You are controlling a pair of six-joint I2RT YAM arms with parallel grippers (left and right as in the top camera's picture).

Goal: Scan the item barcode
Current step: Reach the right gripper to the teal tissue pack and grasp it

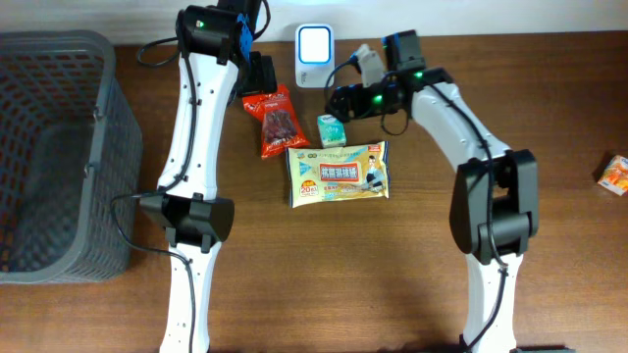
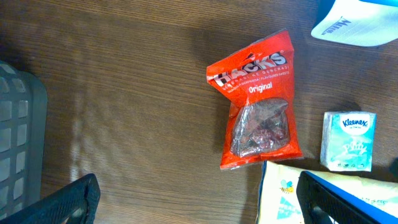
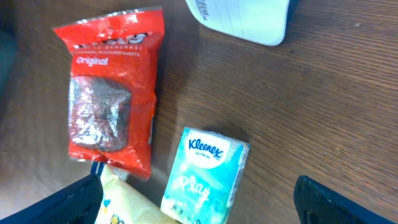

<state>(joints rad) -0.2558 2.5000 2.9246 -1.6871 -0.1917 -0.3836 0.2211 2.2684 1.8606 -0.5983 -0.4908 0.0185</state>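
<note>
Three items lie near the white barcode scanner (image 1: pixel 314 54): a red Hacks candy bag (image 1: pixel 277 120), a small teal Kleenex pack (image 1: pixel 332 129) and a yellow wipes pack (image 1: pixel 340 174). My left gripper (image 1: pixel 260 78) hangs open just behind the red bag (image 2: pixel 258 102), its fingers (image 2: pixel 68 202) wide apart over bare wood, holding nothing. My right gripper (image 1: pixel 343 101) is open above the Kleenex pack (image 3: pixel 205 177), which lies between its spread fingers (image 3: pixel 339 202) without touching them. The scanner's base (image 3: pixel 242 18) shows at the top of the right wrist view.
A grey plastic basket (image 1: pixel 54 147) stands at the table's left edge. A small orange packet (image 1: pixel 615 175) lies at the far right. The yellow pack's corner (image 2: pixel 280 196) sits beside the left gripper's right finger. Black cables run along my arms.
</note>
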